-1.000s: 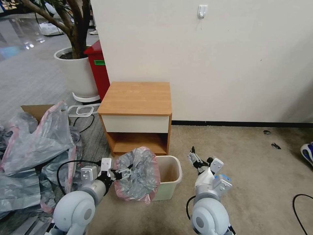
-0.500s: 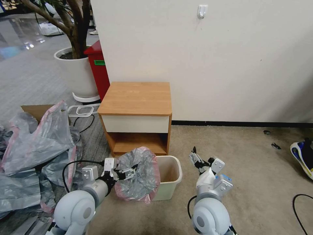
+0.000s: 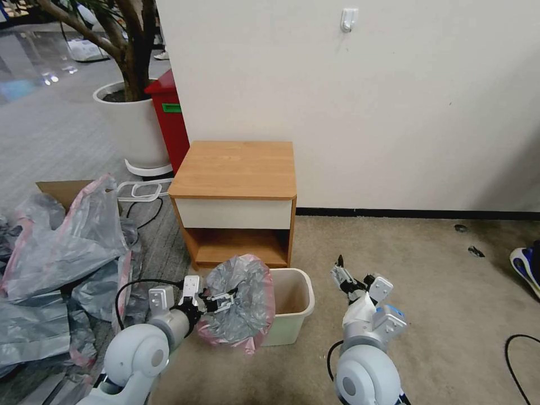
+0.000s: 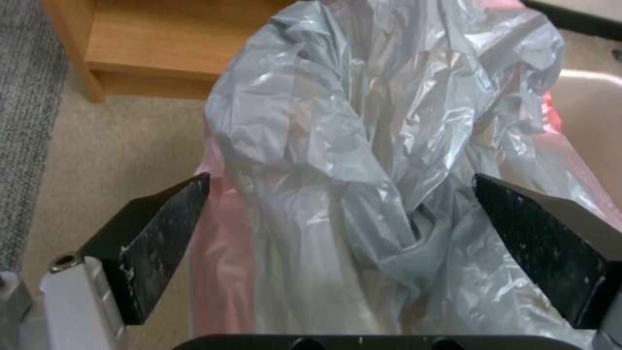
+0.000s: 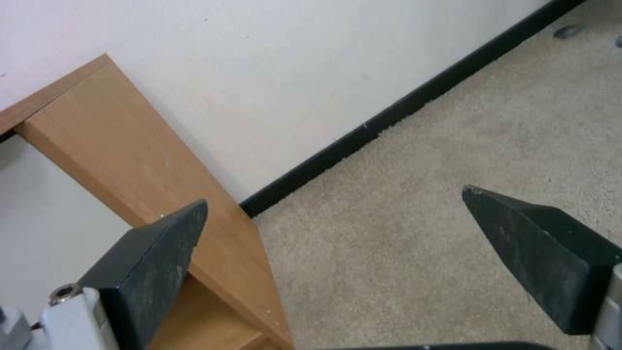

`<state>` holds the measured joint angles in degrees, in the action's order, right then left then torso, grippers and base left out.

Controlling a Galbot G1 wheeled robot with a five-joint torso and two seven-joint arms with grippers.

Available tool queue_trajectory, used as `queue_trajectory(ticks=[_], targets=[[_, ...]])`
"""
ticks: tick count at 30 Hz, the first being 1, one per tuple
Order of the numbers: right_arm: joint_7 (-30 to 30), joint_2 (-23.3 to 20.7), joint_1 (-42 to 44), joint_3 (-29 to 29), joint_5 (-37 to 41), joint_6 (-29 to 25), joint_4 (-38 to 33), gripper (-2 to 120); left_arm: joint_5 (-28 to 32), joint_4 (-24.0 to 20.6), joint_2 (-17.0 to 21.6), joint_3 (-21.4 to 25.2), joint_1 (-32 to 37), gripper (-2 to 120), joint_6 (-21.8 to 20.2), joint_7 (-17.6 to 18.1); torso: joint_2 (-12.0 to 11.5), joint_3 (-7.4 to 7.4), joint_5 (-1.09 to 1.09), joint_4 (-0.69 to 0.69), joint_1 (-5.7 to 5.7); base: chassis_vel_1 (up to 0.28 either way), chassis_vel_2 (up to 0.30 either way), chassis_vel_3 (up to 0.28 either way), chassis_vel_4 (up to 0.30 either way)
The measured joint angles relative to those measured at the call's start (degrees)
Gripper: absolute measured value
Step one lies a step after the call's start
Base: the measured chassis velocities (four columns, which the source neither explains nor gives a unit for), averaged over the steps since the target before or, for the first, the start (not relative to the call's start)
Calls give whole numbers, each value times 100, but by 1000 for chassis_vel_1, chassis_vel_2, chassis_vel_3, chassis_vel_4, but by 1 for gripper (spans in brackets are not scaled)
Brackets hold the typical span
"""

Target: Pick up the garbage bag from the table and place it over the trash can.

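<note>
From the head view, the garbage bag (image 3: 239, 301) is hanging off the near-left corner of the trash can (image 3: 292, 306), its pink-rimmed mouth facing the left gripper (image 3: 224, 300) instead of sitting over the rim. That gripper is nearest, just left of the trash can, so I judge the bag must go rightward over the opening. The right gripper (image 3: 341, 274) is waiting right of the trash can, above carpet. The table (image 3: 236, 169) is standing behind the trash can.

In the left wrist view, the fingers (image 4: 155, 238) are spread wide with crumpled bag (image 4: 350, 160) between them, ungripped.

In the right wrist view, the right gripper (image 5: 337, 233) is gaping, holding nothing. I am seeing no legible writing.
</note>
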<state>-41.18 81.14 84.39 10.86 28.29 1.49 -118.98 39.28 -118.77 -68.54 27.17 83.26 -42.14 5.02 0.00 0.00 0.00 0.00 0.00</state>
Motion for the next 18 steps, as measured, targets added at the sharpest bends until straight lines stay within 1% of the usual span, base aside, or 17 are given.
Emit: queue_trajectory(ticks=[4,9,18], targets=[[-2,1,0,11,-1,-1,5,100,-66,22,37,3,31,100,0,-41,0,0,0,0,0,0,0,0,0],[-5,4,-24,12,-2,-3,40,100,-294,40,71,37,134,100,1,-113,0,0,0,0,0,0,0,0,0],[-6,2,-81,15,-9,-7,143,100,-305,-118,-9,195,263,100,1,-131,0,0,0,0,0,0,0,0,0]])
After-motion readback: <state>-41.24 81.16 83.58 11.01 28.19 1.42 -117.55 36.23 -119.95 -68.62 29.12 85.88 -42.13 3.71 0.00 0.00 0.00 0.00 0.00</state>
